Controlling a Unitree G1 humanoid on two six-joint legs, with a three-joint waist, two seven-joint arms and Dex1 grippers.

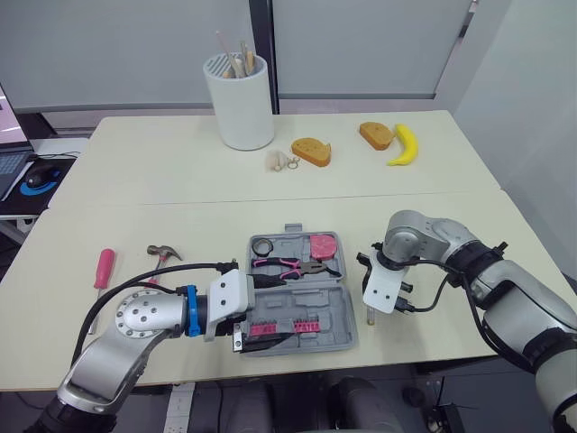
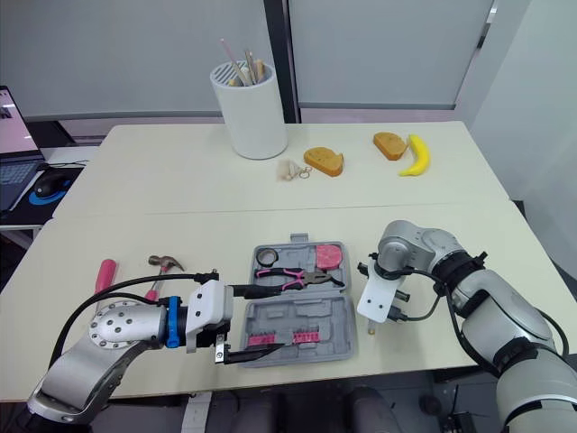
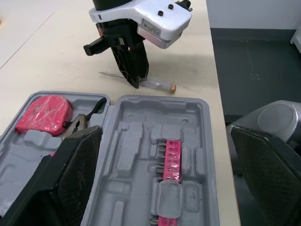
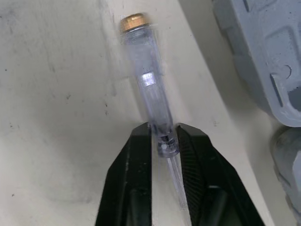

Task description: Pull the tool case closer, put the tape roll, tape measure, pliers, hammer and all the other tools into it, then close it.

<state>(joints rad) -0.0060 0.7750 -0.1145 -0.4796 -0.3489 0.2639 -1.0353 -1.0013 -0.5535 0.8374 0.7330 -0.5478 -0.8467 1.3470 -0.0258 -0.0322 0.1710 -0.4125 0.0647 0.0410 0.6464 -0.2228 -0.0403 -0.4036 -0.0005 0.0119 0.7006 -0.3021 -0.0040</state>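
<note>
Table (image 1: 135,180) bears tool case (image 1: 338,317), hammer (image 1: 162,255), red screwdriver (image 1: 104,268), clear screwdriver (image 4: 150,94).

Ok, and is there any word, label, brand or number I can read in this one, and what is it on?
No text can be read here.
On the laptop screen: something shows, too small to read.
On the pink bit holder in the tool case: no legible marking.
On the pink tape measure: no legible label.
On the clear tester screwdriver between the right gripper's fingers: no print.

Office, pale desks (image 1: 135,171), laptop (image 1: 9,167), mouse (image 1: 38,177)
</note>
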